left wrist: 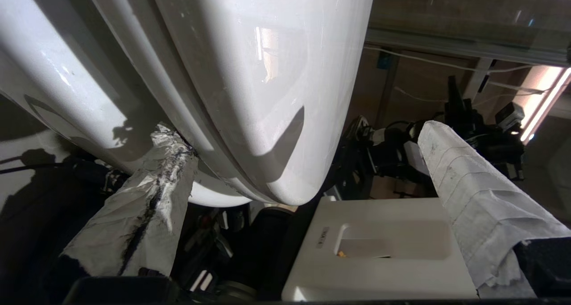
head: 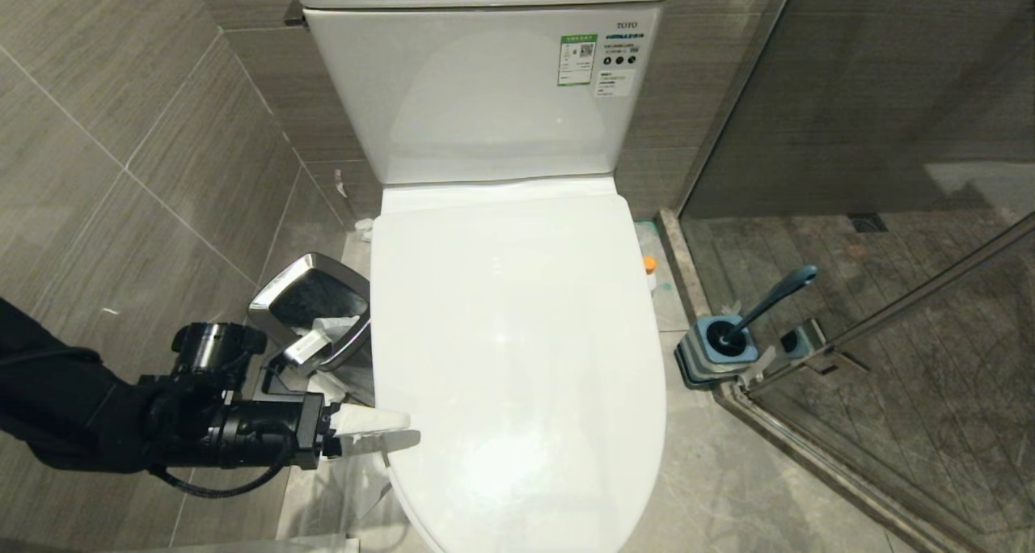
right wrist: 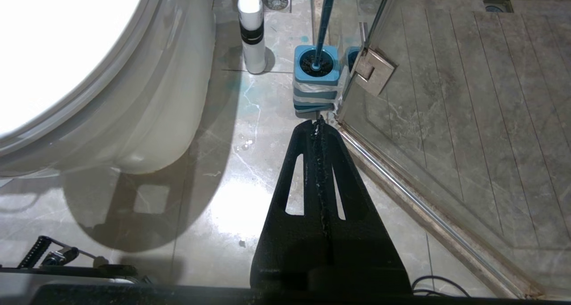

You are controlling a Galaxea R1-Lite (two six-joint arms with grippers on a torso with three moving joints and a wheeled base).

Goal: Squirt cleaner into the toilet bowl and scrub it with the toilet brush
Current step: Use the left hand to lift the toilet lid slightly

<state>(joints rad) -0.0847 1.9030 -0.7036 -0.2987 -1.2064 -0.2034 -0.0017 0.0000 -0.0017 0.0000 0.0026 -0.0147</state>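
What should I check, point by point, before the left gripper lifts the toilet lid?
1. Toilet lid is closed: ok, lifting is needed.
2. Left gripper open at the lid's front-left edge: ok.
3. One finger under the lid rim, the other finger above: ok.
4. Right gripper shut, off the toilet: ok.
5. Toilet brush in its holder: ok.
6. Cleaner bottle upright beside the toilet: ok.
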